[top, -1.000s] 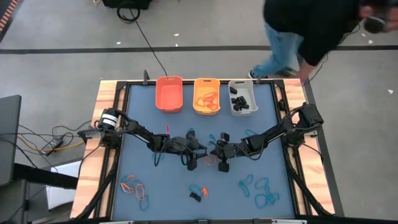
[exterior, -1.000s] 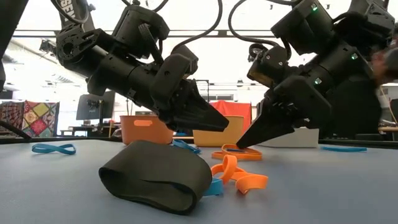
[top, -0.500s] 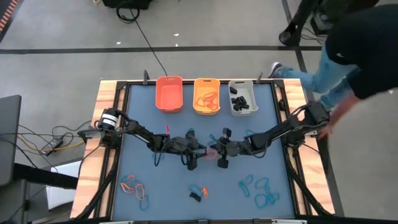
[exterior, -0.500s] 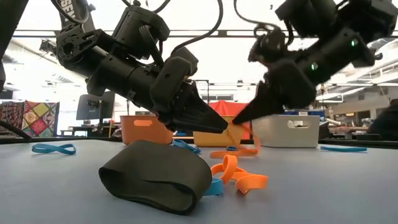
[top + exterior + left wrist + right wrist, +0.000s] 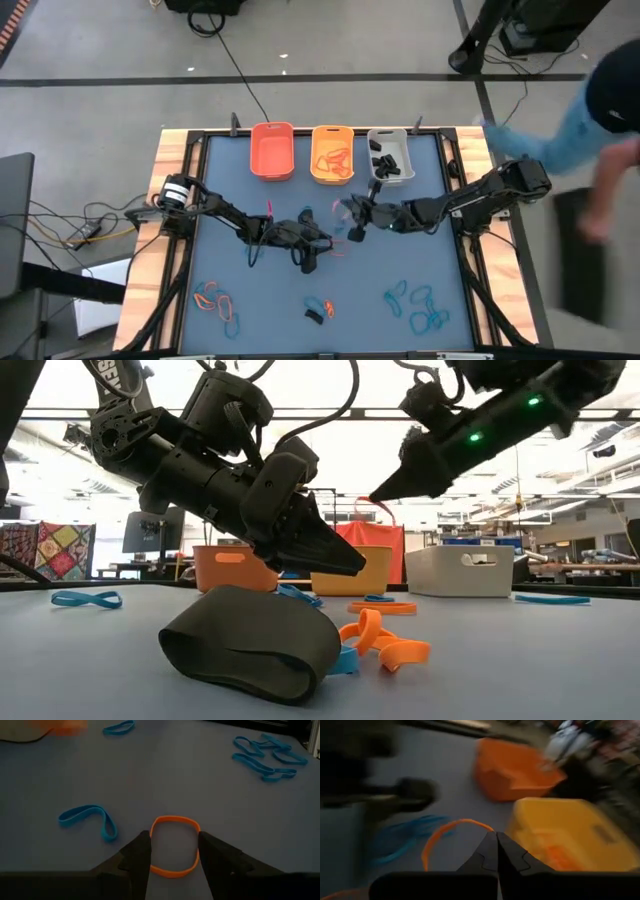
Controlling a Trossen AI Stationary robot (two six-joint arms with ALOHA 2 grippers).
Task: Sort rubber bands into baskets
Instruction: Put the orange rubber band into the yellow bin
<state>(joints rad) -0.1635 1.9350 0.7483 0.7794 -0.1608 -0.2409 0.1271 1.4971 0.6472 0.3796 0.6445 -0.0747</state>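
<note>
The right end effector [image 5: 496,851] is lifted off the blue surface [image 5: 230,190], its fingers pressed together on an orange rubber band [image 5: 442,836] that hangs in the air, at about 6 o'clock from the yellow-orange basket [image 5: 332,153]. The left end effector [image 5: 174,854] sits low at the surface's centre, fingers spread around a second orange band [image 5: 174,846] lying flat.
</note>
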